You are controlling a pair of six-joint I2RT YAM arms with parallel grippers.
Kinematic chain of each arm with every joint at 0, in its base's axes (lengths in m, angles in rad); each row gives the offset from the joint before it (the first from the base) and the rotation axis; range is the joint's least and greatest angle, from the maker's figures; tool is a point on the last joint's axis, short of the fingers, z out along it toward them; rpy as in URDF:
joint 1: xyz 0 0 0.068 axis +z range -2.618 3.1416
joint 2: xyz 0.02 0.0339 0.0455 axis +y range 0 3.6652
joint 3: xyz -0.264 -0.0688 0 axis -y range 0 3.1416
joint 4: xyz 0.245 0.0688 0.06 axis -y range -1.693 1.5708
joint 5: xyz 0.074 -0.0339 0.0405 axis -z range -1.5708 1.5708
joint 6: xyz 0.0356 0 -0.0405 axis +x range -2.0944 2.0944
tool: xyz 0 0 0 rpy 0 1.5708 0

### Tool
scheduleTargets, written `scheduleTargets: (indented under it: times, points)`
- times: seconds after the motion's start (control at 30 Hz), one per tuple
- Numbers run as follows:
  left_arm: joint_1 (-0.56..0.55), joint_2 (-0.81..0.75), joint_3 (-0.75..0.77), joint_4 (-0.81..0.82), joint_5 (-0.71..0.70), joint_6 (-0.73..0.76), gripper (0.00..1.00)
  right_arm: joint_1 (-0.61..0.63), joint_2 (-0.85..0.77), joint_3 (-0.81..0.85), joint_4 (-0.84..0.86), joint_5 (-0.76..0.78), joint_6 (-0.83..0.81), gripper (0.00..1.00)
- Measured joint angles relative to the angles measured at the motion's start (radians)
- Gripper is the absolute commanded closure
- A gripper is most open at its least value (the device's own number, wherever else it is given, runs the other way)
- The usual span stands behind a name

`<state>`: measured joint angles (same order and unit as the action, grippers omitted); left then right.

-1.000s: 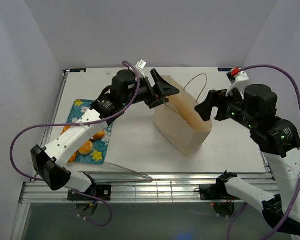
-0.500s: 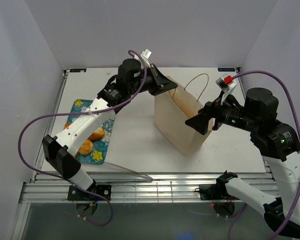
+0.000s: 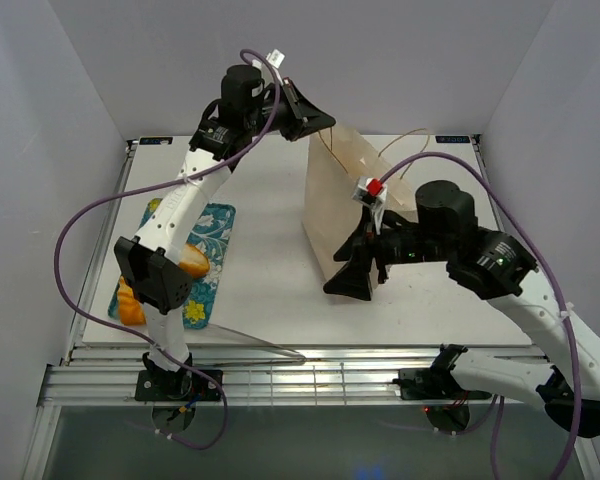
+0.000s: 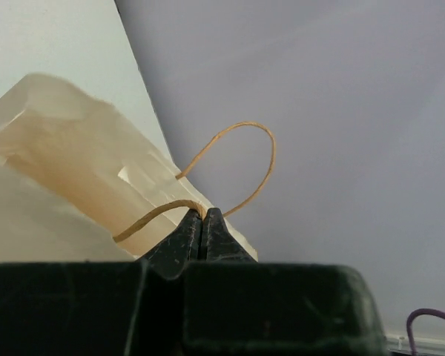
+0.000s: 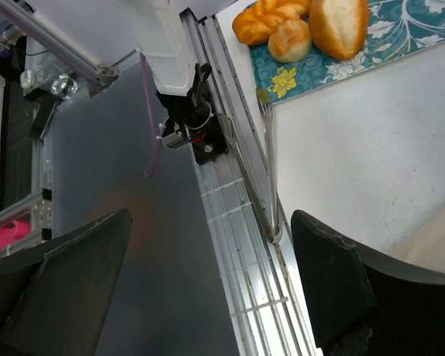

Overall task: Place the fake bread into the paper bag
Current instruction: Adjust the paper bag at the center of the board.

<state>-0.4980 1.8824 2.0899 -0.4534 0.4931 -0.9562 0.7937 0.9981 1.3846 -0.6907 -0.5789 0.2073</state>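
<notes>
The paper bag stands upright in the middle of the table. My left gripper is raised above the bag's back left rim and is shut on one thin cord handle; the other handle loops free beyond it. My right gripper hangs open and empty high at the bag's front face, and its wrist view looks at the table's front rail. The fake bread lies on the teal tray at the left: a braided loaf, a small bun and an oval roll.
The left arm's links cross over the tray and hide part of it. A purple cable loops out left of the arm. A metal rail runs along the table's front edge. Grey walls close in the back and both sides.
My left gripper shut on the bag's cord handle and rose toward the back. My right arm swung left and down from the bag's right side to its front face.
</notes>
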Motion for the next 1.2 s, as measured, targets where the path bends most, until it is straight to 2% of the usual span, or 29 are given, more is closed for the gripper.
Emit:
scheduleTargets:
  times: [0.13,0.33,0.47,0.8,1.0,1.2]
  points:
    - [0.072,0.063,0.115,-0.042,0.077,0.014,1.0,0.075,0.027,-0.096,0.066,0.053,-0.008,0.02]
    - [0.163,0.074,0.089,-0.085,0.149,0.037,1.0,0.158,0.064,-0.322,0.229,0.145,-0.031,0.1]
    - [0.207,0.066,0.038,-0.097,0.173,0.058,1.0,0.244,0.142,-0.437,0.32,0.212,-0.057,0.1]
    - [0.246,0.041,-0.059,-0.122,0.194,0.096,1.0,0.421,0.307,-0.495,0.542,0.342,-0.135,0.1]
    - [0.246,0.007,-0.101,-0.122,0.205,0.105,0.98,0.463,0.486,-0.545,0.695,0.406,-0.214,0.1]
    - [0.246,-0.039,-0.126,-0.116,0.208,0.11,0.95,0.495,0.592,-0.576,0.85,0.461,-0.293,0.1]
